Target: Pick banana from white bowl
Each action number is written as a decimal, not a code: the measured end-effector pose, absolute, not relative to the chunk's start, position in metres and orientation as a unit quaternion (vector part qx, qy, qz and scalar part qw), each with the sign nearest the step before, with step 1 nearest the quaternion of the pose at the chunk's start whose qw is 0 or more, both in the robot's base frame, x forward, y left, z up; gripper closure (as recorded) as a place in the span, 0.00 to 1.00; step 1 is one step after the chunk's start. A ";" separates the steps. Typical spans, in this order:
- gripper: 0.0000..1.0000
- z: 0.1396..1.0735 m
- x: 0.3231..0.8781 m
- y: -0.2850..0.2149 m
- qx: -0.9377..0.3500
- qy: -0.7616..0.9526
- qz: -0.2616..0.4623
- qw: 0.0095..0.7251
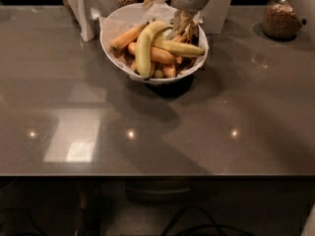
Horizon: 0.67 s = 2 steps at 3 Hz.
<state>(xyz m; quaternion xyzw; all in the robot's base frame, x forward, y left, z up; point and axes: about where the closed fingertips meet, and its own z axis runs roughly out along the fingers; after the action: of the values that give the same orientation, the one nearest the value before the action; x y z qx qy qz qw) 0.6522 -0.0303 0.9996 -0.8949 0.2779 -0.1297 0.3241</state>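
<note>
Arm cut off at top edge; only the pale wrist and gripper (183, 23) show, held above the far right of the bowl (147, 78). Open or closed: part open. Banana (144, 45) lies curved across the bowl's middle, over orange bananas (129, 36), beside a straighter yellow one (180, 48). Grey glossy surface (157, 141), lamp glints. Jar (281, 18) far right, contents grainy, unclear. Dark below.

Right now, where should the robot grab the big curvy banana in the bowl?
Grip the banana at its middle, coming from above: it lies on top of the pile with that stretch bare. The tool hovers over the white bowl's back right part.
</note>
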 end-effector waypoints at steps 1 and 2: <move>0.40 0.990 0.663 -0.024 -0.901 0.269 -0.125 0.316; 0.37 0.979 0.671 -0.020 -0.906 0.266 -0.116 0.309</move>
<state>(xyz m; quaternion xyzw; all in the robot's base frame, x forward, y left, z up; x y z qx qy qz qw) 0.6709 -0.0201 0.9793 -0.9060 0.2655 -0.1162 0.3086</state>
